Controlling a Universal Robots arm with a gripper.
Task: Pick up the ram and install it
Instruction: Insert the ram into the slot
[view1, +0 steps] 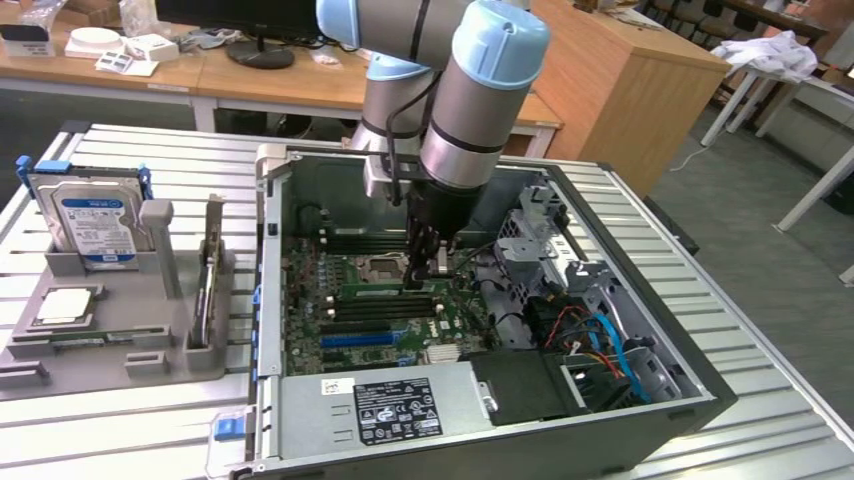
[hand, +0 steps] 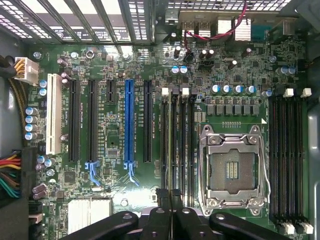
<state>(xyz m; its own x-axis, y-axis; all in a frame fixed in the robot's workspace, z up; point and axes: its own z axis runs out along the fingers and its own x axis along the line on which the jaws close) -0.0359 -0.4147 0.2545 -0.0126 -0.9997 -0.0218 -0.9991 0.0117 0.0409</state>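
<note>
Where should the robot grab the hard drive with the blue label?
Probably by its top edge, coming from straight above and pinching across the flat faces. The hard drive stands upright in the gray stand, so its upper part sticks out free.

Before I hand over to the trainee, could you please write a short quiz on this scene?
1. True or false: the gripper is inside the open computer case, above the motherboard.
2. The hard drive stands: A in the grey holder outside the case; B inside the case; C on the motherboard.
3. What colour is the one expansion slot that is neither black nor white?
Key: 1 true; 2 A; 3 blue.
</note>
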